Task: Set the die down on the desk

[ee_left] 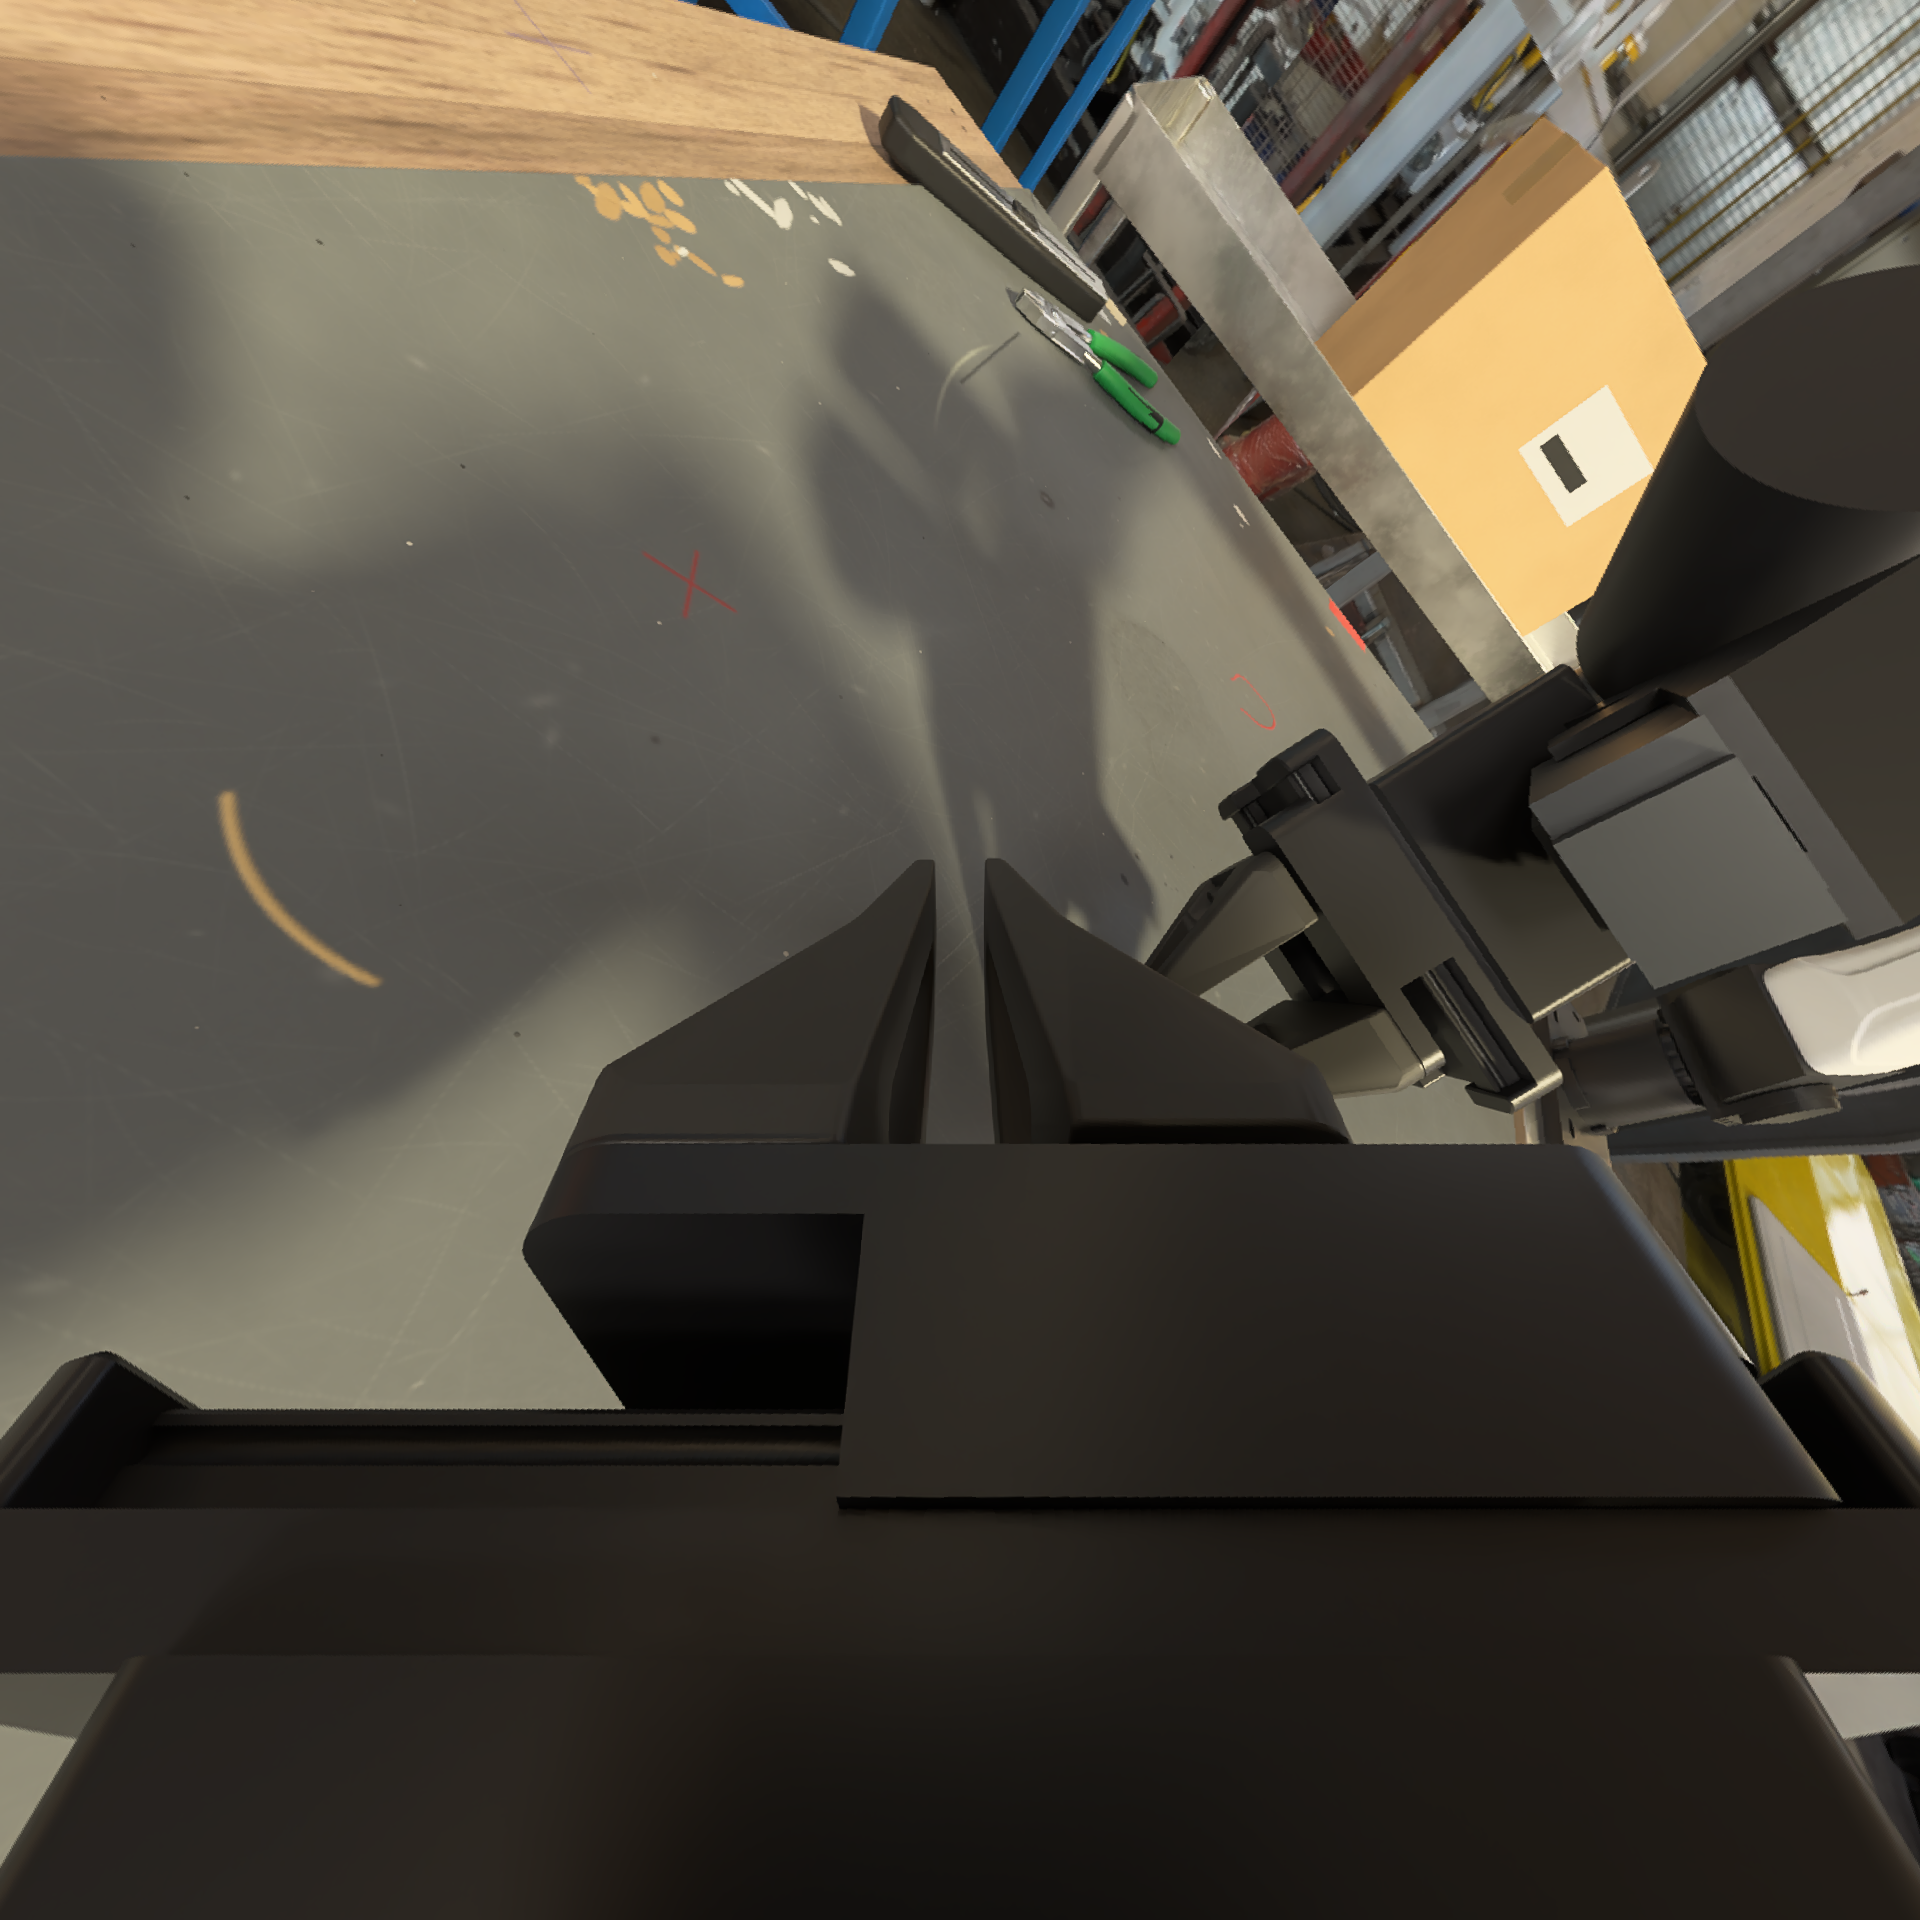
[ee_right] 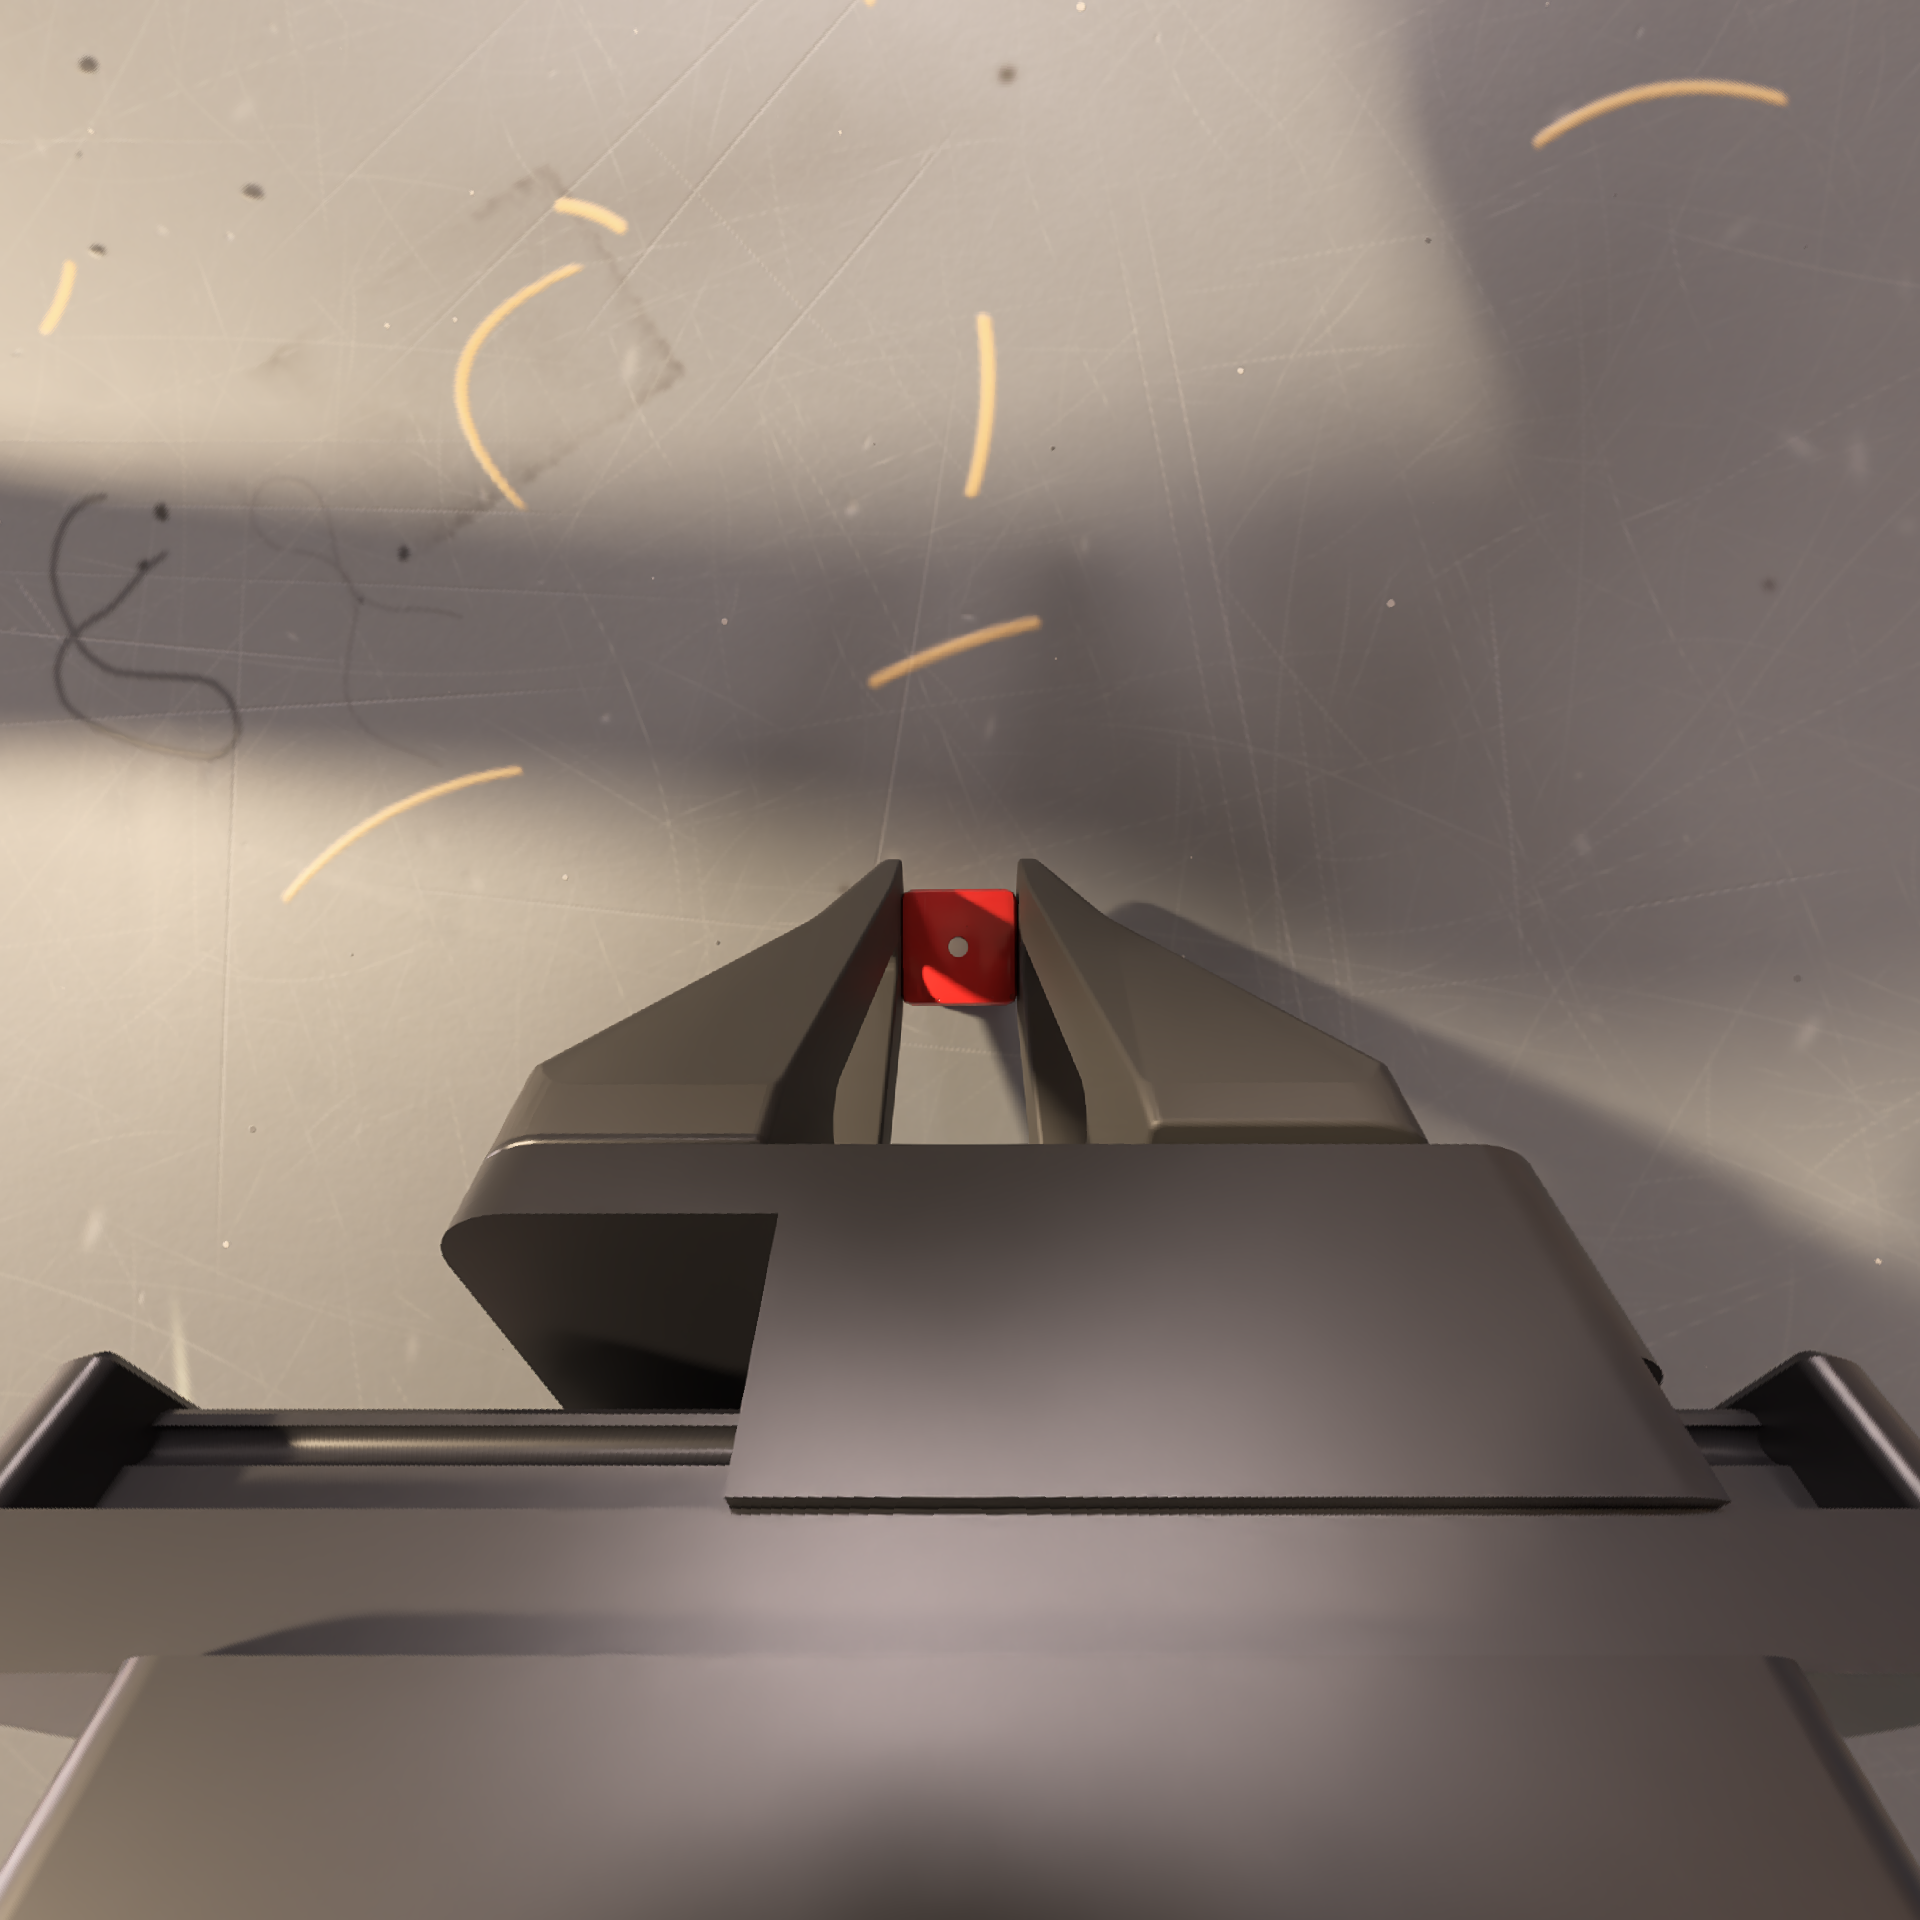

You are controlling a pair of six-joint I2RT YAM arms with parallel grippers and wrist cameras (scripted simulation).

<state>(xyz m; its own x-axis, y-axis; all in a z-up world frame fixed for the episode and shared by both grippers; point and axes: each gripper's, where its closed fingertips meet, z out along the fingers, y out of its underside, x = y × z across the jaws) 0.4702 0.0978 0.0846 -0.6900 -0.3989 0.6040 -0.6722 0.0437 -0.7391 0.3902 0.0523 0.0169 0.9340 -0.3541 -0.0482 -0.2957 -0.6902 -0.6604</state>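
A small red die (ee_right: 957, 947) with one white pip facing the camera sits between the fingertips of my right gripper (ee_right: 959, 883), which is shut on it above the grey desk (ee_right: 1351, 727). I cannot tell whether the die touches the desk. My left gripper (ee_left: 959, 873) is shut and empty over the grey desk (ee_left: 468, 623). The right arm shows at the right edge of the left wrist view, with its gripper (ee_left: 1195, 997) partly hidden behind my left fingers; the die is hidden there.
Green-handled pliers (ee_left: 1112, 364) and a long black tool (ee_left: 987, 208) lie near the desk's far right edge. A wooden board (ee_left: 416, 83) borders the far side. A cardboard box (ee_left: 1507, 374) stands beyond the edge. Orange marks (ee_right: 982, 405) streak the desk.
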